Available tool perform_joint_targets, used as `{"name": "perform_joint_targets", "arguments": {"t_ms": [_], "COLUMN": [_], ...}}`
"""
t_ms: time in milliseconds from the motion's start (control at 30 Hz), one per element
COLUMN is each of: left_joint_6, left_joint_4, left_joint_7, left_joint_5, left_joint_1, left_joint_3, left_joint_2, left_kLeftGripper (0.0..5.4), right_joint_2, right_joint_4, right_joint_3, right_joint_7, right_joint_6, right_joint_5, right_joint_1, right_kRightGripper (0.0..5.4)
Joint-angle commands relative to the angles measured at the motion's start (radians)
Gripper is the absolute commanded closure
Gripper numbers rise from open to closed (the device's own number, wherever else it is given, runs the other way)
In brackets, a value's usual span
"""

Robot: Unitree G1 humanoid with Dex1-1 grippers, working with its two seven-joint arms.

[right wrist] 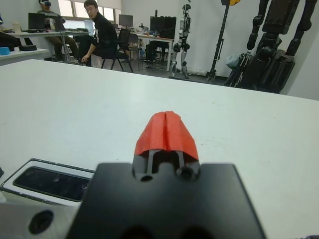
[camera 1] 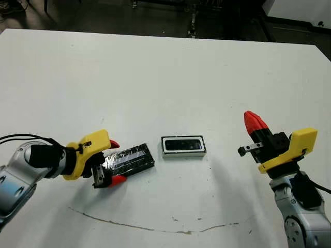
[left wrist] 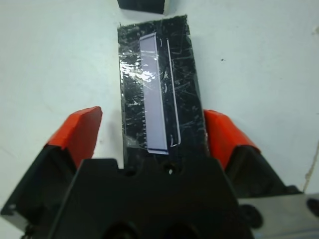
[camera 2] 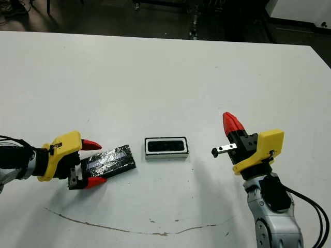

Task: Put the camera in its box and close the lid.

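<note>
Camera is sitting in the box already. We're straddling the lid with the left gripper, fingers spread, not clamping yet. Right gripper is idling pinched empty, box beside it. Lid placement remaining.

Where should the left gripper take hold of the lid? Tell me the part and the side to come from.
Grip the lid across its two long edges, coming in along its length from the end nearest the left gripper. It lies flat on the table, and the open fingers already flank that end, one on each long side.
</note>
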Motion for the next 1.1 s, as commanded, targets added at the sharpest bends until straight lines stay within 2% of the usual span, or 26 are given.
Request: {"name": "perform_joint_targets", "arguments": {"t_ms": [33, 167, 267, 600, 767, 967, 1100], "left_joint_6": [-0.002, -0.076, -0.112, -0.075, -0.027, 0.038, 0.068], "left_joint_4": [0.013, 0.032, 0.044, 0.082, 0.095, 0.153, 0.195], "left_joint_7": [-0.026, -0.075, -0.107, -0.15, -0.115, -0.078, -0.075], "left_joint_5": [-0.027, -0.013, 0.001, -0.021, -0.041, -0.086, -0.096], "left_joint_1": [0.007, -0.002, -0.01, -0.055, -0.088, -0.163, -0.237], "left_joint_3": [0.012, -0.004, -0.012, 0.008, 0.049, 0.09, 0.082], "left_joint_2": [-0.002, 0.014, 0.022, 0.014, -0.008, -0.044, -0.053], "left_kLeftGripper": [1.56, 2.17, 2.22, 2.22, 2.22, 2.22, 2.22], "right_joint_2": [-0.008, -0.005, -0.003, -0.004, -0.006, -0.005, -0.005], "right_joint_4": [0.006, 0.008, 0.003, 0.005, 0.009, 0.01, 0.013], "right_joint_3": [-0.004, -0.007, -0.008, -0.004, -0.004, 0.001, 0.002], "right_joint_7": [0.003, 0.006, -0.002, -0.003, 0.0, 0.0, 0.002], "right_joint_6": [-0.004, -0.004, 0.01, 0.012, 0.007, 0.001, 0.001], "right_joint_5": [-0.003, 0.003, 0.003, 0.001, -0.001, -0.007, -0.004], "right_joint_1": [0.01, 0.008, 0.009, 0.006, 0.006, 0.005, 0.003], "right_kRightGripper": [5.4, 5.4, 5.4, 5.4, 5.4, 5.4, 5.4]}}
